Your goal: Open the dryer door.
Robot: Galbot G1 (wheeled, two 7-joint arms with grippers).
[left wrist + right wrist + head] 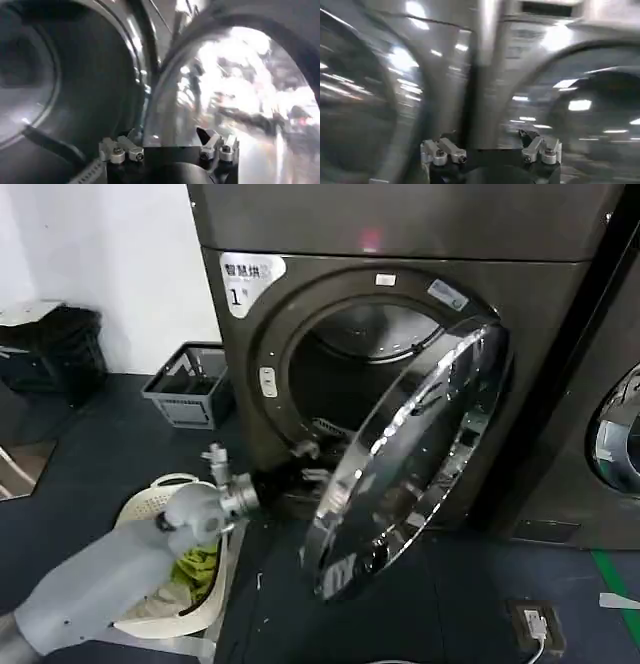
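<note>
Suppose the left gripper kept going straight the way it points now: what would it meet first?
Probably the dryer door: the left gripper points at its chrome rim's inner edge, beside the dryer opening. Depth is unclear.

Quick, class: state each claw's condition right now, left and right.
Left claw: open, holding nothing, at the inner edge of the dryer door.
Right claw: open, holding nothing.

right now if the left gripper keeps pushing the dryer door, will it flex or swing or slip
The dryer door looks rigid with its wide chrome rim, so it probably swings on its hinge instead of flexing. The polished rim may let the left gripper slide.
</note>
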